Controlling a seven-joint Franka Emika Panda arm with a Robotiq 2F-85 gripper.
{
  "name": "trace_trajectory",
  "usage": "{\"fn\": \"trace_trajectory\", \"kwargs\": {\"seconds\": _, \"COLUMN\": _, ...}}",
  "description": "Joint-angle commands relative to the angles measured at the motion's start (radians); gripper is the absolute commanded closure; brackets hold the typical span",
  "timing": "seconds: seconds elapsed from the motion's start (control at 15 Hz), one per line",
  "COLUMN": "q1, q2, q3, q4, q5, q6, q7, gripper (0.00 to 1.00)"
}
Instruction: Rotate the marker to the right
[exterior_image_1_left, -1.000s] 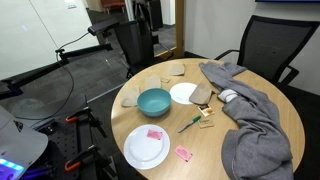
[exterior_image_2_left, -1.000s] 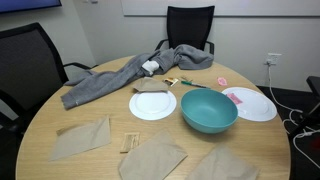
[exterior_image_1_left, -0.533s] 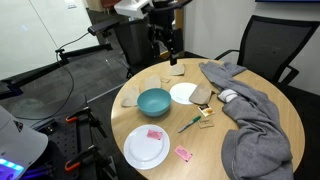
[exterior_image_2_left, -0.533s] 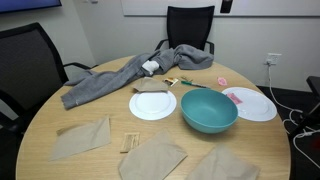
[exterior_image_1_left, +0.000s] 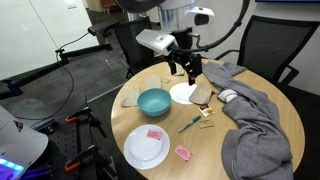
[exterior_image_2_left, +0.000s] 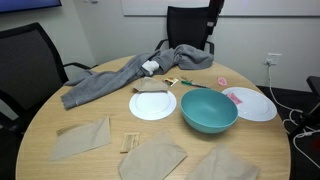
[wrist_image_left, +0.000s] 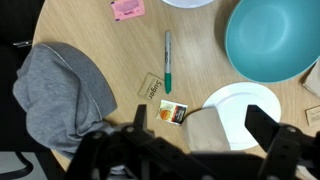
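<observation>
The marker (wrist_image_left: 168, 62) is a short green pen lying flat on the wooden table, between the teal bowl (wrist_image_left: 272, 38) and the grey cloth (wrist_image_left: 60, 95). It also shows in both exterior views (exterior_image_1_left: 187, 124) (exterior_image_2_left: 194, 86). My gripper (exterior_image_1_left: 187, 71) hangs open and empty above the small white plate (exterior_image_1_left: 181, 93), well above the table and behind the marker. In the wrist view its two dark fingers frame the bottom edge (wrist_image_left: 202, 150), with the marker further up the picture.
A sugar packet (wrist_image_left: 152, 86), a tea packet (wrist_image_left: 172, 112) and a brown napkin (wrist_image_left: 205, 132) lie below the marker. A pink piece (wrist_image_left: 127, 9) lies near it. A second white plate (exterior_image_1_left: 147, 148) stands at the front. More brown napkins (exterior_image_2_left: 152, 158) lie beyond the bowl. Chairs ring the round table.
The arm has come into view and moved a short way over to the small white plate, lower than before. Nothing on the table has moved.
</observation>
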Motion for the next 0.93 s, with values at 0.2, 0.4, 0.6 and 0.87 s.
{"fn": "trace_trajectory", "kwargs": {"seconds": 0.2, "q1": -0.032, "q2": 0.188, "q3": 0.011, "q4": 0.103, "q5": 0.005, "q6": 0.063, "q7": 0.011, "gripper": 0.00}}
{"fn": "trace_trajectory", "kwargs": {"seconds": 0.4, "q1": -0.035, "q2": 0.266, "q3": 0.014, "q4": 0.156, "q5": -0.001, "q6": 0.061, "q7": 0.026, "gripper": 0.00}}
{"fn": "trace_trajectory", "kwargs": {"seconds": 0.6, "q1": -0.036, "q2": 0.332, "q3": 0.016, "q4": 0.205, "q5": -0.003, "q6": 0.049, "q7": 0.040, "gripper": 0.00}}
{"fn": "trace_trajectory", "kwargs": {"seconds": 0.87, "q1": -0.049, "q2": 0.387, "q3": 0.026, "q4": 0.231, "q5": 0.011, "q6": 0.041, "q7": 0.058, "gripper": 0.00}}
